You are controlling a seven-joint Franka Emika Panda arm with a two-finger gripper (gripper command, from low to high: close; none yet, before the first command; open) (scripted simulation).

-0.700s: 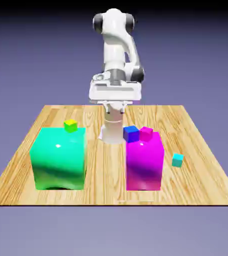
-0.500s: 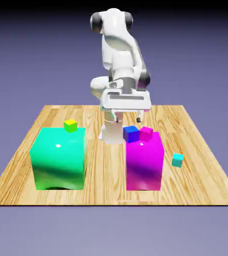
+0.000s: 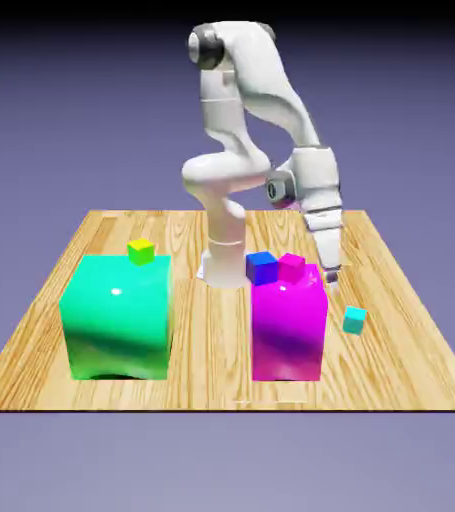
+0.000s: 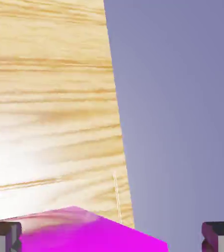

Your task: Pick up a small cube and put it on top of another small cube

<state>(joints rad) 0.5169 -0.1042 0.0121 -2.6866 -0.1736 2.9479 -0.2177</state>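
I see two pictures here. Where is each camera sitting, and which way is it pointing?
Exterior view: fixed, across the table and above, facing the white arm; the gripper hangs near the small cyan cube.
Hand view: on the hand, looking along the open gripper at wood grain, backdrop and a magenta top; only the grey fingertips show.
Both show: the wooden table and the big magenta block.

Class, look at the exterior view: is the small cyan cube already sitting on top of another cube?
No, the small cyan cube rests alone on the wooden table, to the exterior view's right of the big magenta block.
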